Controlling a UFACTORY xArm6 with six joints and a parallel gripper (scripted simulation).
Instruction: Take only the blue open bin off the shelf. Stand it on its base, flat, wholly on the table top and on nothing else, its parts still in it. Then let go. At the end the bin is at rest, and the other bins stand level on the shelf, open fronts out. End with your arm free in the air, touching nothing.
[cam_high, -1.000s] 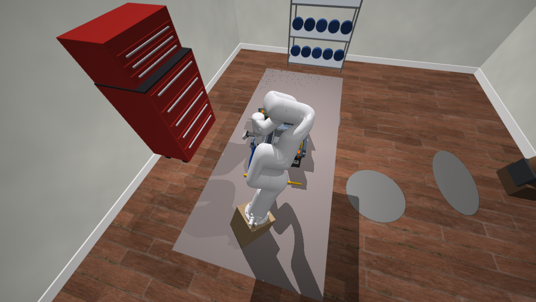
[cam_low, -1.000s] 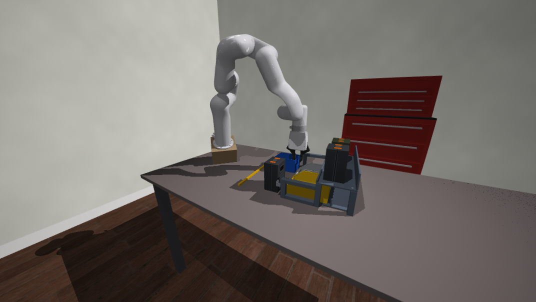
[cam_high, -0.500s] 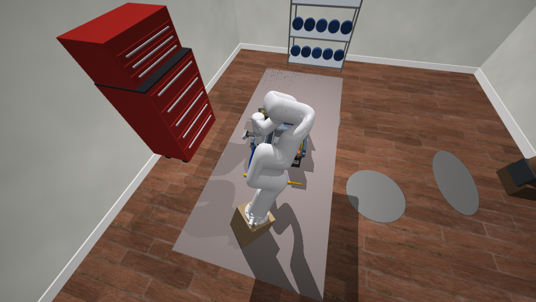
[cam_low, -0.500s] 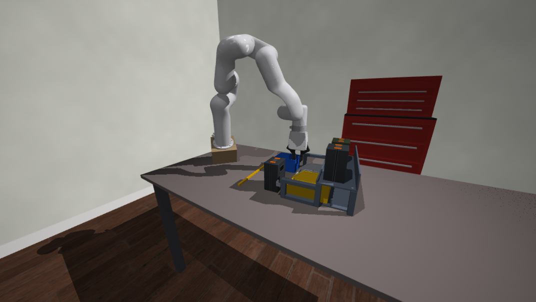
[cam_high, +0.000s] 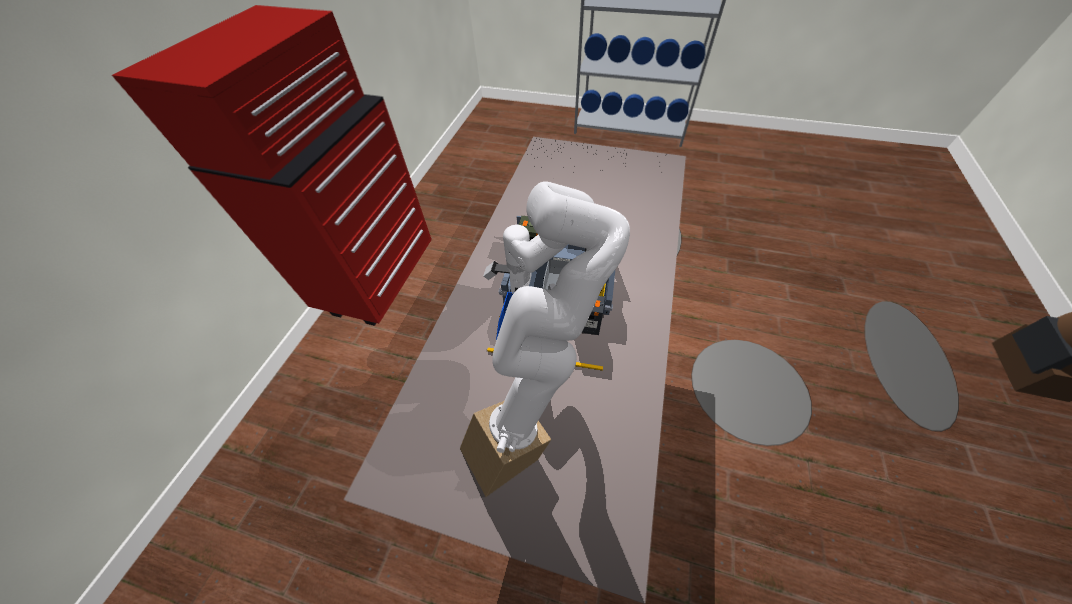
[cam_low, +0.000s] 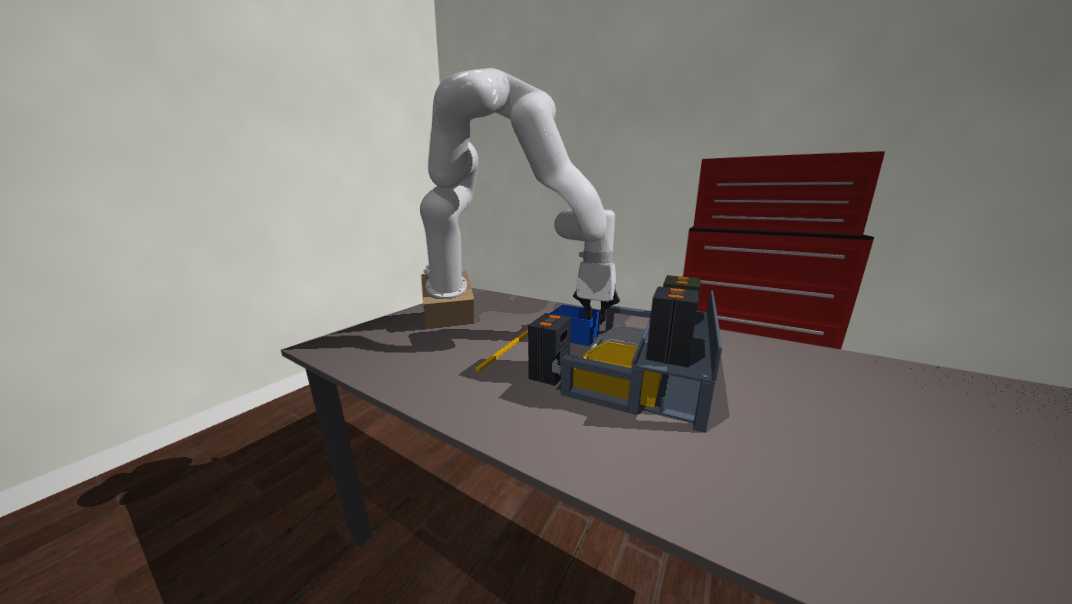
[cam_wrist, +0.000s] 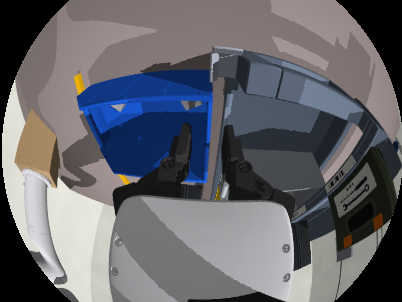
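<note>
The blue open bin (cam_high: 502, 317) (cam_low: 584, 332) (cam_wrist: 142, 138) stands beside the blue-grey shelf (cam_low: 635, 391) (cam_wrist: 310, 96), on the arm-base side, apparently on the table top. A narrow gap separates them in the wrist view. My gripper (cam_low: 596, 318) (cam_wrist: 207, 135) is partly open, pointing down. The bin's shelf-side wall lies between its fingers: one finger is over the bin's inside, the other on the shelf side. Nothing is clamped. A yellow bin (cam_low: 601, 382) and a grey bin (cam_low: 628, 335) are in the shelf. I cannot make out parts in the blue bin, and its underside is hidden.
A black case (cam_low: 541, 348) stands near the blue bin and shelf. Another black case (cam_low: 669, 330) and a dark green case (cam_low: 682, 282) (cam_wrist: 372, 192) stand on the shelf's top. A yellow bar (cam_high: 592, 366) (cam_low: 498, 354) lies on the table between bin and arm base.
</note>
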